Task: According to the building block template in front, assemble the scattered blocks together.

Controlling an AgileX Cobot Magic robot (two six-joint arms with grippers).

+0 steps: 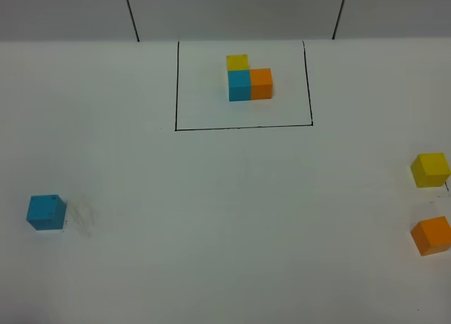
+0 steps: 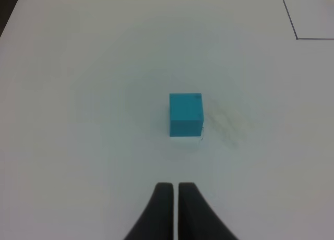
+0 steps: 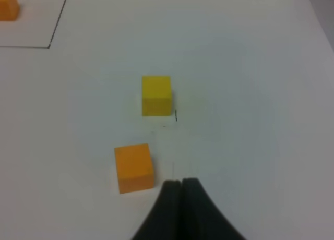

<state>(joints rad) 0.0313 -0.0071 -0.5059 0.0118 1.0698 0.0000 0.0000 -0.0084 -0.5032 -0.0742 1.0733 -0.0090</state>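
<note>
The building block template point(image 1: 248, 77) is a yellow, sky-blue and orange L inside a thin black rectangle at the back middle of the table. The loose sky-blue cube point(image 1: 46, 212) sits at the front left; it also shows in the left wrist view point(image 2: 185, 114). My left gripper point(image 2: 175, 188) is shut and empty, a short way from that cube. The loose yellow cube point(image 1: 430, 169) and orange cube point(image 1: 431, 235) sit at the right edge, apart from each other. In the right wrist view the yellow cube point(image 3: 156, 95) and orange cube point(image 3: 134, 166) lie near my shut, empty right gripper point(image 3: 180, 183).
The white table point(image 1: 232, 218) fills most of the exterior view. A corner of the black frame line point(image 2: 297, 37) shows in the left wrist view, and another corner point(image 3: 50, 46) with the template's orange cube point(image 3: 8, 5) in the right wrist view. Neither arm shows in the exterior view.
</note>
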